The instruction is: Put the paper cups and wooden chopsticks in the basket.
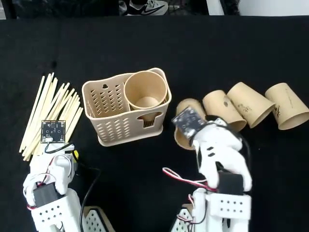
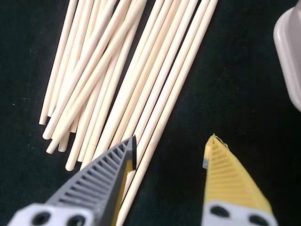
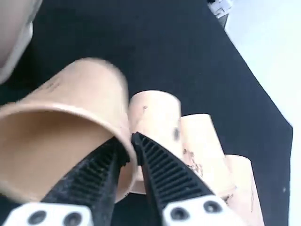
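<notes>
Right claw (image 3: 128, 143) first: it is pinched tight on the rim of a paper cup (image 3: 61, 117), one finger inside the mouth and one against the outer wall, hardly any gap between them. From the high view, that cup sits just to the right of the basket (image 1: 108, 104), tipped on its side and partly hidden under the arm's wrist. Whether it is off the table, I cannot tell.

Running off to the right of it is a row of three more on their sides: the second cup (image 1: 223, 108), the third cup (image 1: 251, 103) and the last cup (image 1: 288, 105), packed close together.

Over to the left claw (image 2: 172, 141): spread wide, nothing in it. It hangs above the near ends of the chopsticks (image 2: 127, 70), with the grey finger over the edge of the bundle and the yellow finger over the bare black table (image 2: 244, 70). The sticks lie fanned out loose on the table, left of the basket.

In the basket itself, one upright cup (image 1: 145, 89) stands at the right-hand end, mouth up.
</notes>
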